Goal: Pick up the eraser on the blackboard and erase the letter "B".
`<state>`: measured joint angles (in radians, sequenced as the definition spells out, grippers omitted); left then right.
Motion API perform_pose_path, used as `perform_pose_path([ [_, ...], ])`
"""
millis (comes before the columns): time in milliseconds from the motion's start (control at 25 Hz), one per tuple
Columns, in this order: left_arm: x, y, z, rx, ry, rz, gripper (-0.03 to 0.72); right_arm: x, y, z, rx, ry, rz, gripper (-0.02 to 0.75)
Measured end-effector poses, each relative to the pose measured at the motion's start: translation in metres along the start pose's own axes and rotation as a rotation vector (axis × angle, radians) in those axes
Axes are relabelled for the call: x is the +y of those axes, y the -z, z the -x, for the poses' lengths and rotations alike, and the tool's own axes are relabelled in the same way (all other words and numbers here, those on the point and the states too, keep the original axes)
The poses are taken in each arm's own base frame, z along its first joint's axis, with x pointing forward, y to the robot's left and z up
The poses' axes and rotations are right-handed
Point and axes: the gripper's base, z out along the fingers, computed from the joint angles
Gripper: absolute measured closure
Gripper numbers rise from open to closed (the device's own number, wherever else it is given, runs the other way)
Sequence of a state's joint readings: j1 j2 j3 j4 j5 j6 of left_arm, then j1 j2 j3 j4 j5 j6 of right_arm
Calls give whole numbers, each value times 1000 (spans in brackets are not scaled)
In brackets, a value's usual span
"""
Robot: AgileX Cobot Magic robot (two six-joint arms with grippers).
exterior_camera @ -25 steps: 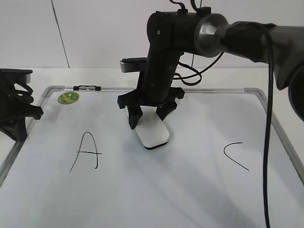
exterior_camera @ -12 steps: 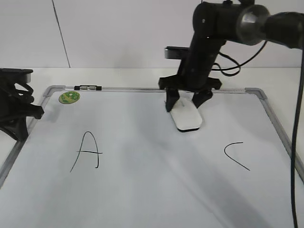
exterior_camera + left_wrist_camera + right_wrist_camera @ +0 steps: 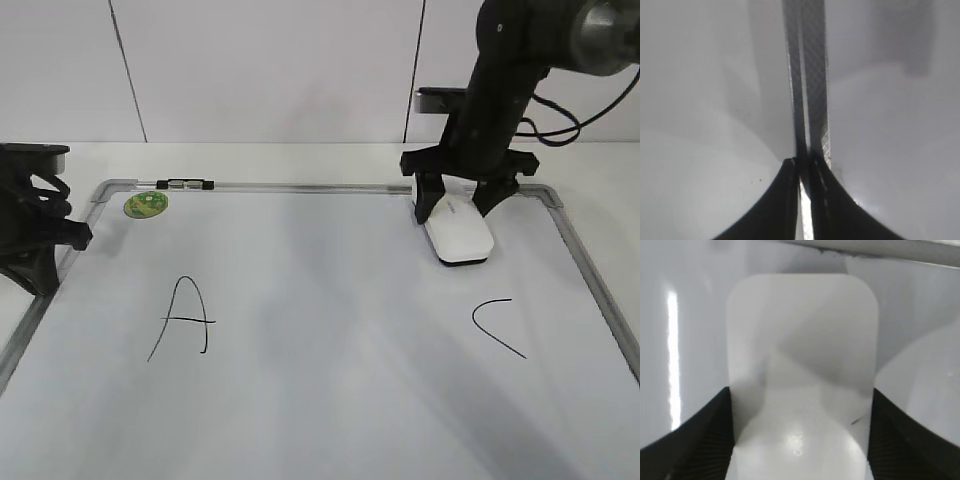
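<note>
The white eraser [image 3: 458, 237] lies flat on the blackboard [image 3: 330, 420] near its back right corner. My right gripper [image 3: 461, 208] is shut on it, one finger on each long side. In the right wrist view the eraser [image 3: 800, 325] fills the space between the fingers [image 3: 800, 392], with the board's frame [image 3: 890, 252] just beyond it. No letter "B" shows anywhere on the board. My left gripper [image 3: 42, 250] is shut and empty at the board's left edge. In the left wrist view it [image 3: 805, 165] sits over the frame strip [image 3: 810, 75].
A black "A" [image 3: 183, 320] is on the board's left part and an angular black "C" [image 3: 495, 327] on the right, in front of the eraser. A round green sticker [image 3: 145, 205] and a small black clip [image 3: 186, 184] are at the back left corner.
My right gripper has slid the eraser from the board's middle to the right and back, up to the back right corner. The left arm has not moved.
</note>
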<state>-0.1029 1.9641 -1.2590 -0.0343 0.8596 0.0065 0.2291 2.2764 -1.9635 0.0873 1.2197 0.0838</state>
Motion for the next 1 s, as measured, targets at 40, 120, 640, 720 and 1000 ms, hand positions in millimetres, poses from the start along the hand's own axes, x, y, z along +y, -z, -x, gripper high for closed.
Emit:
perform_pose_path([
  [40, 0, 0, 0, 0, 0, 0, 657, -2, 8, -1, -11, -3, -1, 201],
  [120, 0, 0, 0, 0, 0, 0, 657, 0, 32, -2, -62, 3, 5, 201],
  [640, -1, 0, 0, 0, 7, -8, 657, -5, 131, -44, -215, 33, 15, 201],
  [720, -1, 0, 0, -2, 7, -8, 657, -17, 127, -57, -176, 5, 8, 201],
  [1000, -1, 0, 0, -5, 9, -10, 657, -70, 110, -104, -43, -84, -21, 201],
])
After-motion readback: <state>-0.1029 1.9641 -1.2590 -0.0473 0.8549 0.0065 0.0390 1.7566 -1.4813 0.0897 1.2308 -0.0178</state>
